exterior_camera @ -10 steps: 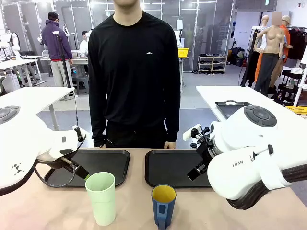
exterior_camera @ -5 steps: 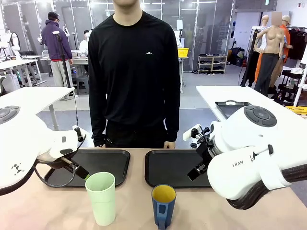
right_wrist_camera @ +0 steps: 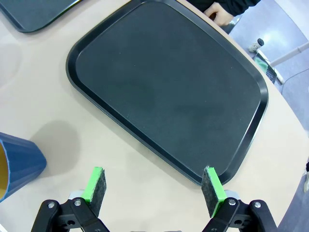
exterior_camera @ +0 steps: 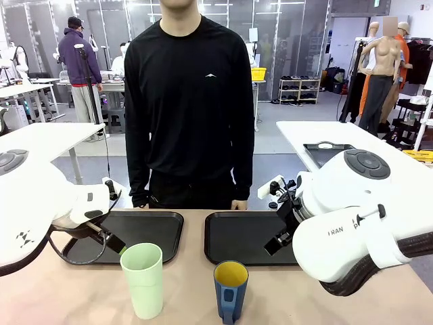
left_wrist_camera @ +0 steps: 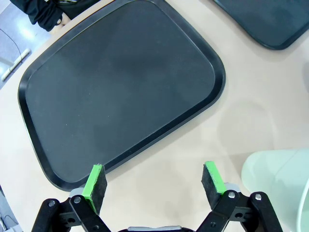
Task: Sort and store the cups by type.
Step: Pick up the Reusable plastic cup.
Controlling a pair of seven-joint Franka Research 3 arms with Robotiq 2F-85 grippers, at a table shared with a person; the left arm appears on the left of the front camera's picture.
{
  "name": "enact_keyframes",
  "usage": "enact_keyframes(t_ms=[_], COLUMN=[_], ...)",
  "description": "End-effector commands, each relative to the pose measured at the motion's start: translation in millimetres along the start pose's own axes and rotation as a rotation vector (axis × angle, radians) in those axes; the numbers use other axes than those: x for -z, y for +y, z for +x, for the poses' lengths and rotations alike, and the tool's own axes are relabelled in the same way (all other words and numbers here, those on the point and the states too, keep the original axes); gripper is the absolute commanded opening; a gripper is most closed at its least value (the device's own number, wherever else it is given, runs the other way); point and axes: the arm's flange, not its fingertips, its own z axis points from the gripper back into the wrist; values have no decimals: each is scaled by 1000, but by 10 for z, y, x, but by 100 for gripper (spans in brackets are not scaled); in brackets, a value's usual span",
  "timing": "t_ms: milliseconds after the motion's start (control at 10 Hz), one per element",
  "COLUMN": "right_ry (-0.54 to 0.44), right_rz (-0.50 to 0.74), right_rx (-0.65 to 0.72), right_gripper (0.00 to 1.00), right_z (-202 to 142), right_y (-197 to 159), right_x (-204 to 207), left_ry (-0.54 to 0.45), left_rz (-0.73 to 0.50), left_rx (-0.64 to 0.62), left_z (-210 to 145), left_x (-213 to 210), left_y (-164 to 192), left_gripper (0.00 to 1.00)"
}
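Both tools hung with pads apart and nothing between them: the left tool [left_wrist_camera: 153, 180] at the near rim of the left tray [left_wrist_camera: 120, 92], the right tool [right_wrist_camera: 153, 180] at the near rim of the right tray [right_wrist_camera: 169, 87].

What mattered was where the cups lay from each. In the front view the mint-green tumbler [exterior_camera: 143, 279] stood at about 5 o'clock from my left tool, just beside it; in the left wrist view its pale wall showed at 3 o'clock. The blue mug [exterior_camera: 231, 291] stood at about 8 o'clock from my right tool, a little farther off. So I judged the left arm nearer the tumbler and the right arm nearer the mug.

Both cups stood upright on the bare surface [exterior_camera: 186, 291], mouths up and long axes vertical, well apart from each other. The mug's handle faced 6 o'clock, toward my side.

Nothing stood between either tool and its cup. Both trays lay bare at 12 o'clock from the cups. The person's hand [exterior_camera: 238, 204] rested at the far edge — clear of the trays.
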Motion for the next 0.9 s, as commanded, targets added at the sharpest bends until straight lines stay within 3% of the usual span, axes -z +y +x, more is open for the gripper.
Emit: enact_keyframes(t_ms=[0,500,600,800], right_ry=[0,0,10,-2], right_rz=[1,0,-39,-74], right_rx=[3,0,16,19], right_gripper=[100,100,100,100], right_z=[0,0,11,70], right_y=[-1,0,14,130], right_x=[0,0,-33,-257], left_ry=[0,0,26,-3], left_rz=[0,0,62,96], left_rx=[-1,0,-76,-25], left_z=[-1,0,-2,26], left_x=[0,0,-24,-175], left_y=[6,0,-3,-42], left_gripper=[100,100,100,100])
